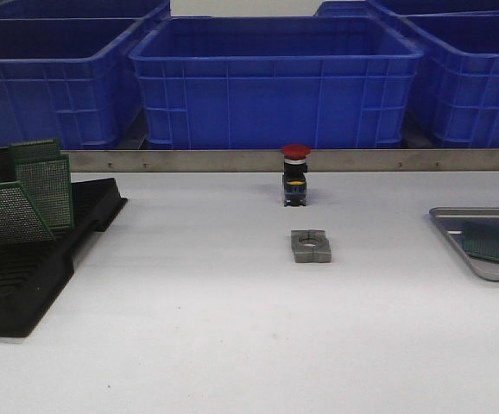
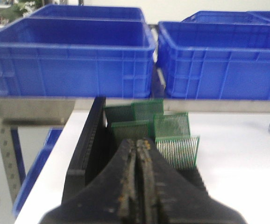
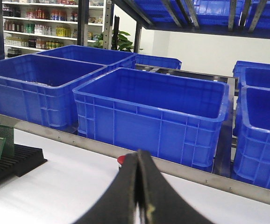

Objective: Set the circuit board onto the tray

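— Left hand (image 2: 137, 179): how does it stand?
— Its two dark fingers are pressed together with nothing between them. It hangs above the near end of the black slotted rack (image 2: 86, 154).
— And the right hand (image 3: 138, 186)?
— Closed as well, fingers meeting in a thin seam, empty. Just beyond its tip peeks the red cap of the push-button switch (image 3: 121, 160).
— What sits in the rack?
— Several green perforated circuit boards (image 2: 171, 125), standing on edge in the slots, some leaning. In the front view the rack (image 1: 25, 276) lies at the left of the white surface (image 1: 232, 345) with the boards (image 1: 44, 185) at its far end.
— Where is the task's board?
— One green circuit board (image 1: 495, 241) lies flat in the silver-grey metal tray (image 1: 457, 226) at the right edge of the surface, partly cut off by the frame.
— Anything in the middle?
— The push-button switch (image 1: 294, 176), red mushroom cap on a black body, stands upright toward the far side. Nearer, apart from it, lies a small grey square bracket (image 1: 311, 246) with a round hole.
— Behind all that?
— A metal rail (image 1: 232, 159) runs along the far edge, and past it stand big blue plastic crates (image 1: 275, 82), open at the top. The right wrist view shows stocked shelves (image 3: 37, 30) far off at the left.
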Action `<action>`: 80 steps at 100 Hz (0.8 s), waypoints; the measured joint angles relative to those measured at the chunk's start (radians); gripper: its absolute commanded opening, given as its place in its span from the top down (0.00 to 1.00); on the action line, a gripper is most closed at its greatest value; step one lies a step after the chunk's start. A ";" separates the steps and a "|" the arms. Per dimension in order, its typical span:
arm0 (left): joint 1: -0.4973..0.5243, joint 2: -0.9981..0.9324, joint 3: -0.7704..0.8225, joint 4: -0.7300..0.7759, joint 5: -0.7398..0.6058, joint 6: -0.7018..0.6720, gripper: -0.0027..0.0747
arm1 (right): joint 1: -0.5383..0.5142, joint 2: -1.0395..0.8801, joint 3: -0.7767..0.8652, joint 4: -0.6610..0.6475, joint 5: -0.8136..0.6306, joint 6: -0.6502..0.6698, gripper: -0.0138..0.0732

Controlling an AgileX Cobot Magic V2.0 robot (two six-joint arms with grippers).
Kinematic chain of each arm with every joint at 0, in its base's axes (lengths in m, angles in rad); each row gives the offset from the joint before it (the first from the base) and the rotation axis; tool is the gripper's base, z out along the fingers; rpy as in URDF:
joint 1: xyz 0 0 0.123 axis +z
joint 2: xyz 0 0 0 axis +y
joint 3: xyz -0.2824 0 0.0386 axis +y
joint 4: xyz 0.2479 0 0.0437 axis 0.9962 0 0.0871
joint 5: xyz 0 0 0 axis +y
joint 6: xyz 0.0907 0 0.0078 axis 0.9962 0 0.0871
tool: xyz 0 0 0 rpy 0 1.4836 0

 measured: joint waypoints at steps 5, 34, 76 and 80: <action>0.013 0.000 0.000 -0.006 0.031 0.000 0.99 | 0.000 -0.001 0.000 0.000 0.001 0.000 0.97; 0.022 0.000 0.000 0.028 0.095 -0.007 0.99 | 0.000 -0.001 0.002 0.000 0.002 0.000 0.97; 0.022 0.000 0.000 0.091 0.097 -0.081 0.99 | 0.000 -0.001 0.002 0.000 0.002 0.000 0.97; 0.022 0.000 0.000 0.091 0.097 -0.081 0.99 | 0.000 -0.001 0.002 0.000 0.002 0.000 0.97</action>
